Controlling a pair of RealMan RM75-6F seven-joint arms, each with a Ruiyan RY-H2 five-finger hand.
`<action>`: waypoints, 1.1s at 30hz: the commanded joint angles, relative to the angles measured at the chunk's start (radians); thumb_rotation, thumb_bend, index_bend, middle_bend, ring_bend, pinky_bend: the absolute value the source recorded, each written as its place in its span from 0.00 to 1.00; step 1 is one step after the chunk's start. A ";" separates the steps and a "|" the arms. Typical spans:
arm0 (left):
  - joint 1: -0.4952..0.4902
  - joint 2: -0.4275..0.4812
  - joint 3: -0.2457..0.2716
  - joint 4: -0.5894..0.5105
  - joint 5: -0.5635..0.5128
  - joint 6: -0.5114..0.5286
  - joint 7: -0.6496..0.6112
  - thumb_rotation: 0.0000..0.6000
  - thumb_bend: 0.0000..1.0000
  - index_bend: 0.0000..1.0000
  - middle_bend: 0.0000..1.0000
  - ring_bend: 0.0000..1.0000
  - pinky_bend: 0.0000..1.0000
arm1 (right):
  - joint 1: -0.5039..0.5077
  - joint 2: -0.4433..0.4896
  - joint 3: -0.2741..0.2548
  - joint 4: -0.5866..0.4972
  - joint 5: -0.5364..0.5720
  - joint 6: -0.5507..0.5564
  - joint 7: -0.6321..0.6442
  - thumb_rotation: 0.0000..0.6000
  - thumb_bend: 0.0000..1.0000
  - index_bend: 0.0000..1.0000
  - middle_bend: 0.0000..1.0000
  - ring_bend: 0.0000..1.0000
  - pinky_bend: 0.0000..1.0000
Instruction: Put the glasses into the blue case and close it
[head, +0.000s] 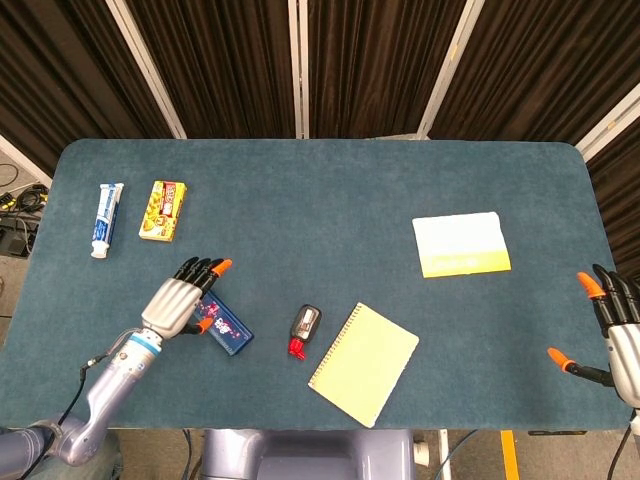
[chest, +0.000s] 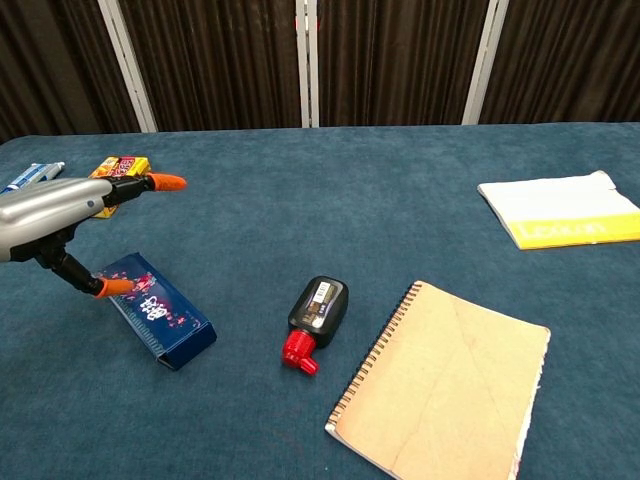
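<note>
From the head view, the closed blue rectangular glasses case (head: 228, 327) lies on the teal felt bench (head: 330, 190), long axis diagonal from upper left to lower right, left hand (head: 180, 301) open, thumb touching its upper-left end. From the chest view, the lid is shut, contents hidden; from the head view, right hand (head: 612, 330) open, fingers spread, at the bench's right edge

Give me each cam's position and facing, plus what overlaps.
Head view: high above the near edge, looking steeply down on the whole blue table; shows the left hand and forearm, and the right hand at the right edge.
Chest view: low at the near edge, looking across the table toward the dark curtains; shows only the left hand.
Shared: left hand, closed blue case, spiral notebook, toothpaste.
</note>
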 joint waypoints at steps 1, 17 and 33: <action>0.000 0.021 -0.004 -0.008 0.020 0.014 -0.029 1.00 0.25 0.00 0.00 0.00 0.00 | 0.001 -0.001 0.000 -0.001 0.001 -0.002 -0.002 1.00 0.00 0.00 0.00 0.00 0.00; -0.054 0.027 0.060 0.027 0.067 -0.113 0.079 1.00 0.18 0.00 0.00 0.00 0.00 | 0.001 -0.005 0.001 -0.003 0.000 0.002 -0.007 1.00 0.00 0.00 0.00 0.00 0.00; -0.080 -0.041 0.044 0.093 0.030 -0.152 0.124 1.00 0.21 0.11 0.02 0.02 0.10 | 0.003 -0.005 0.004 0.002 0.011 -0.006 -0.005 1.00 0.00 0.00 0.00 0.00 0.00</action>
